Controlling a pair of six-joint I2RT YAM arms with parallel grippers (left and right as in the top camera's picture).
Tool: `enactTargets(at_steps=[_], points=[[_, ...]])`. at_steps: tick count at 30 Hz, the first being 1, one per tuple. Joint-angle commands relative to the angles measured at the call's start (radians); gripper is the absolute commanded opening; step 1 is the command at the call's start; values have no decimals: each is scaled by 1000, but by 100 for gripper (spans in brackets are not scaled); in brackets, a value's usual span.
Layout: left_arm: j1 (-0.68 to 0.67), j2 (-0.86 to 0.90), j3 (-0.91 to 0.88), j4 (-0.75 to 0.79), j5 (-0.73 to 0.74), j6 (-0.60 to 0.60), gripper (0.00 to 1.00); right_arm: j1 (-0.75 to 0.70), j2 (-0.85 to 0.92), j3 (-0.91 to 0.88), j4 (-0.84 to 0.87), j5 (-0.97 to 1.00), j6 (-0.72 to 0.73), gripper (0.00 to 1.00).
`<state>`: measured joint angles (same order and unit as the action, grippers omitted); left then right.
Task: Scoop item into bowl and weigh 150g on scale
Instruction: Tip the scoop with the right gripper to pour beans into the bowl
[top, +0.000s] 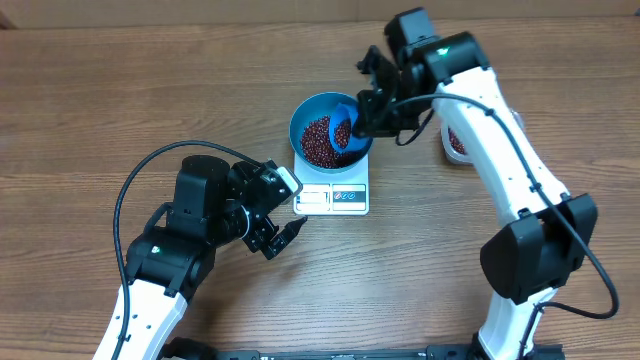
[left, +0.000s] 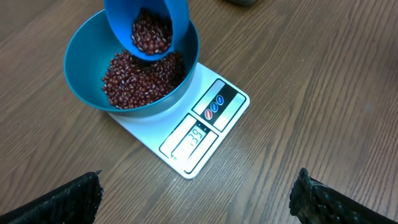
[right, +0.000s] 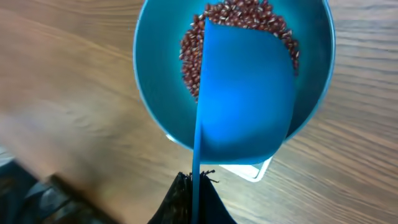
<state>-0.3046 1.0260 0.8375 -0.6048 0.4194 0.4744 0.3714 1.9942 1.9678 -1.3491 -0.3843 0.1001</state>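
Note:
The blue bowl (top: 297, 125) stands on the white scale (top: 335, 197) and holds a heap of red-brown beans (top: 318, 142). My right gripper (top: 365, 115) is shut on the thin handle of a small blue scoop (top: 341, 128), which is tilted over the bowl. The left wrist view shows beans inside the scoop (left: 149, 18), above the beans (left: 143, 78) in the bowl (left: 81, 87). In the right wrist view the scoop's back (right: 249, 99) hides much of the bowl (right: 155, 93). My left gripper (top: 285, 215) is open and empty, well above the table just left of the scale's display edge (left: 199, 134).
A clear tub of beans (top: 455, 140) sits to the right of the scale, mostly hidden behind the right arm. Bare wooden table lies around the scale and in front of the left gripper (left: 196, 199).

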Motion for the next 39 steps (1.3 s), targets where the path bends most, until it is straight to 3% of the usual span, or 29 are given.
enactTargets(at_steps=[1, 13, 39], points=[[10, 2, -5, 3, 18, -3, 100, 31, -48, 29, 22, 130, 53, 4], [10, 2, -5, 3, 18, -3, 99, 91, -48, 29, 63, 333, 91, 4], [10, 2, -5, 3, 18, -3, 100, 195, -48, 29, 92, 488, 117, 4]])
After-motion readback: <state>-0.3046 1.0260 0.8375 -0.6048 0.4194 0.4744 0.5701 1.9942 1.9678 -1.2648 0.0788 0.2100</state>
